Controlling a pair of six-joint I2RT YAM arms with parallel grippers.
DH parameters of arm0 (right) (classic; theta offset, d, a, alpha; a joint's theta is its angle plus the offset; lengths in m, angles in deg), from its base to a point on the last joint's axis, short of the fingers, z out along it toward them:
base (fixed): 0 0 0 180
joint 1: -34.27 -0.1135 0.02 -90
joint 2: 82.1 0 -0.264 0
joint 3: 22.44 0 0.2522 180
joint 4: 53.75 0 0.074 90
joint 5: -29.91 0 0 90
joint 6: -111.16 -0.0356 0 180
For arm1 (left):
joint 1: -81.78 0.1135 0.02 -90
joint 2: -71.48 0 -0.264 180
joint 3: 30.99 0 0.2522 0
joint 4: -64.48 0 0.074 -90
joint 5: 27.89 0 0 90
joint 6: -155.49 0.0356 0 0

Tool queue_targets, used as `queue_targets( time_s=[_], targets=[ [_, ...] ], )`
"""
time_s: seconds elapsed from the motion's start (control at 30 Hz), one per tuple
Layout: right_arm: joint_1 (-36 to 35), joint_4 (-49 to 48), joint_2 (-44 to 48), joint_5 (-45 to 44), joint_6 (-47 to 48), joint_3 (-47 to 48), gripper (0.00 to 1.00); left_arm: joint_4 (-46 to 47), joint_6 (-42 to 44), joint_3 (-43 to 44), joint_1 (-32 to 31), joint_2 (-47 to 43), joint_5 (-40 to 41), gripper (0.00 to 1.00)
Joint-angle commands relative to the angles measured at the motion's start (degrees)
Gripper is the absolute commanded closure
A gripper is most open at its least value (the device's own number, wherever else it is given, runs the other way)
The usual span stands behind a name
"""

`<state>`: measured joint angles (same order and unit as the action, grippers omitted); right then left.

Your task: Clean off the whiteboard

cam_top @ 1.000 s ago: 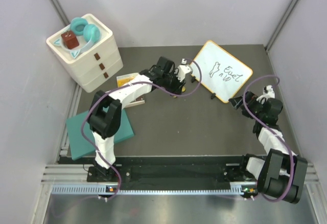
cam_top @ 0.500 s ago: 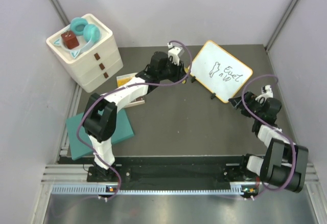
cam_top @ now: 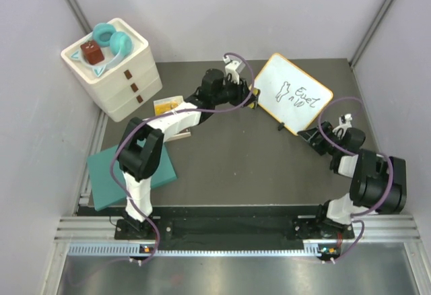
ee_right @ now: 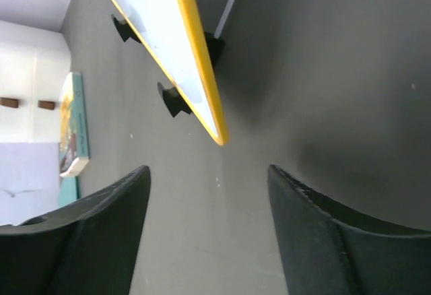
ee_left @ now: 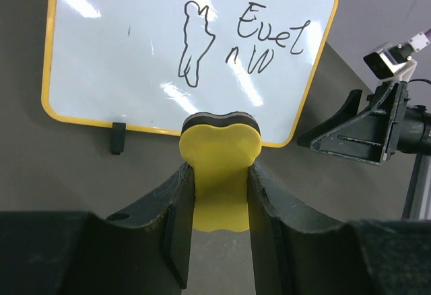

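The whiteboard stands tilted on small black feet at the back right, with black scribbles on its face. My left gripper is shut on a yellow eraser with a dark underside. It holds the eraser just in front of the board's lower edge. My right gripper is open by the board's near right corner. In the right wrist view that orange-yellow corner lies a little ahead of the open right gripper, with nothing between the fingers.
A white drawer unit at the back left carries teal headphones and a small brown box. A yellow book lies beside it. A flat teal rectangle lies at the near left. Grey walls enclose the table.
The left gripper rose and swung back, then moved toward the board's left lower edge with the eraser. The right gripper moved in toward the board's corner and its jaws narrowed.
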<state>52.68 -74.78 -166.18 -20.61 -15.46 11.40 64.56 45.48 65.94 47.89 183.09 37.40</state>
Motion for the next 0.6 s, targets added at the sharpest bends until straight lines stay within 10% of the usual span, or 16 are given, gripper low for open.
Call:
queue_targets(
  time_s=[0.0,0.57],
  targets=[
    [-0.4,-11.3,-6.1,4.1,-4.6,3.2,0.34,6.0,-2.7,4.2,-0.1,2.6,-2.6,1.0],
    [-0.4,-13.4,-15.7,5.0,-9.1,6.3,0.54,9.3,-7.9,14.6,-0.1,11.3,-3.5,1.0]
  ],
)
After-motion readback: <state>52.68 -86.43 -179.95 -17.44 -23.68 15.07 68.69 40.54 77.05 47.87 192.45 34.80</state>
